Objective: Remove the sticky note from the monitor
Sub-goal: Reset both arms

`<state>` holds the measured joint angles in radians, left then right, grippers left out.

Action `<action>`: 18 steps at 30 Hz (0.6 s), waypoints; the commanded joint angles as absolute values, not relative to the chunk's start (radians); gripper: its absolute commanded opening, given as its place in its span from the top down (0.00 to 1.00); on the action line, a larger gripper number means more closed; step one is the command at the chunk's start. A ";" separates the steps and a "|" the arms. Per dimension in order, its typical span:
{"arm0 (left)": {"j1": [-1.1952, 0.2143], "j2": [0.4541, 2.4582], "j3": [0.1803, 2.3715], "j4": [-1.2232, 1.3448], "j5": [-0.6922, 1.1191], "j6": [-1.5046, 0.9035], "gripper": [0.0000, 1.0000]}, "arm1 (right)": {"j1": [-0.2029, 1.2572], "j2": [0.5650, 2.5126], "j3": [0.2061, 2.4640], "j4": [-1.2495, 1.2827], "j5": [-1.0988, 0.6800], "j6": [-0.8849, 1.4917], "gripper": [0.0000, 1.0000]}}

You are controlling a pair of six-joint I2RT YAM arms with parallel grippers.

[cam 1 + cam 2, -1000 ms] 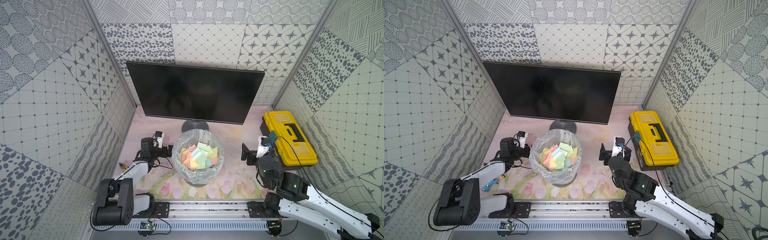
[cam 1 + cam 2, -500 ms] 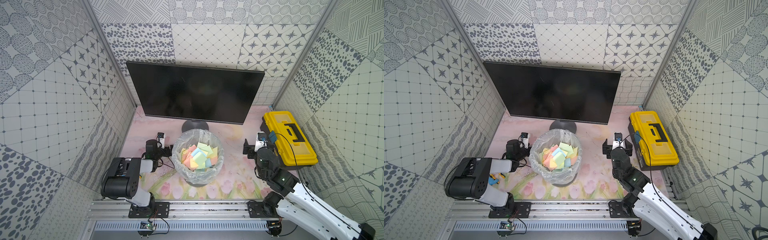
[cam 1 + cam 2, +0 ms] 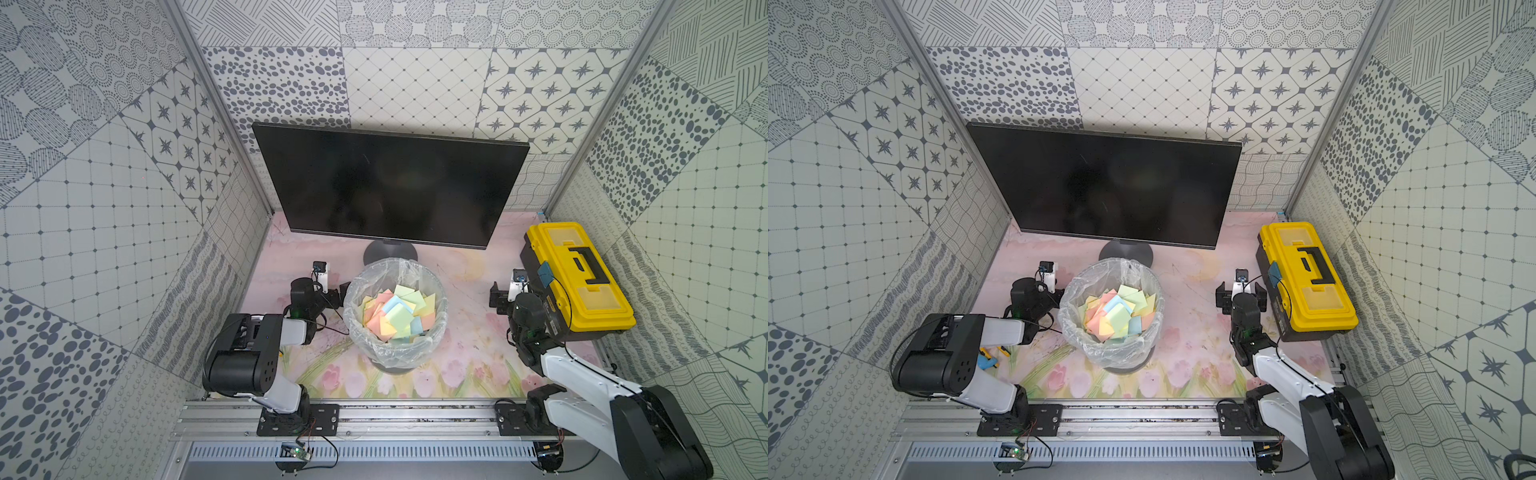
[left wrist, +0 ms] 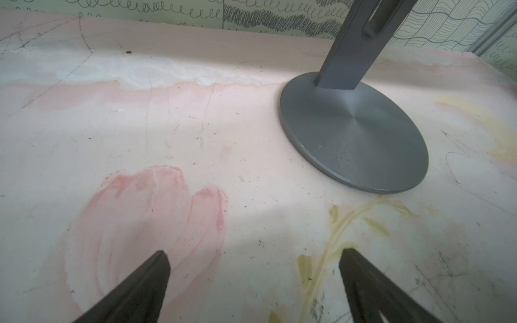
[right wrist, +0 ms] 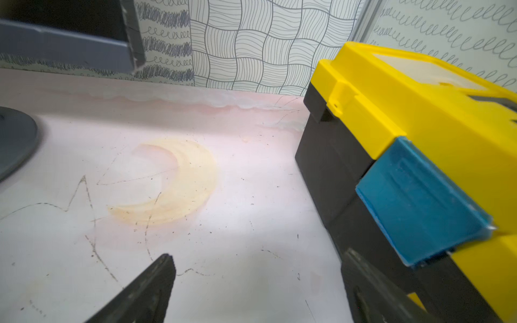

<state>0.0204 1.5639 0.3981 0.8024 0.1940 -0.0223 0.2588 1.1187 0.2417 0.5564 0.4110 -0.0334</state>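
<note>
No sticky note shows on the monitor [image 3: 386, 183] — one would be light, limp paper, pinched by its loose edge — while the left pincer [image 4: 254, 251] and right pincer [image 5: 258, 254] gape wide, empty.

We count one monitor [image 3: 386, 187], one bin [image 3: 390, 353], one yellow toolbox [image 3: 598, 307], one left arm [image 3: 249, 353], one right arm [image 3: 582, 374], binned notes [image 3: 397, 313] beyond counting.

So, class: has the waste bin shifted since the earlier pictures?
No. In a top view the waste bin stands where it did, its far rim still just overlapping the round base of the monitor.
</note>
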 commanded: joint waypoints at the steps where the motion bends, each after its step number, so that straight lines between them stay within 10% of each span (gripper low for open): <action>1: 0.018 1.567 0.397 0.861 0.186 -0.034 0.01 | 0.219 1.220 0.232 0.812 0.328 -0.043 0.03; 18: 0.018 1.568 0.399 0.863 0.186 -0.035 0.01 | 0.105 1.550 0.371 0.922 0.160 -0.010 0.03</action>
<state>0.0196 1.5639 0.3981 0.8032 0.1833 -0.0242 0.1238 1.5528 0.3111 0.9001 0.1947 -0.0315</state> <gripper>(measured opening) 0.992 0.968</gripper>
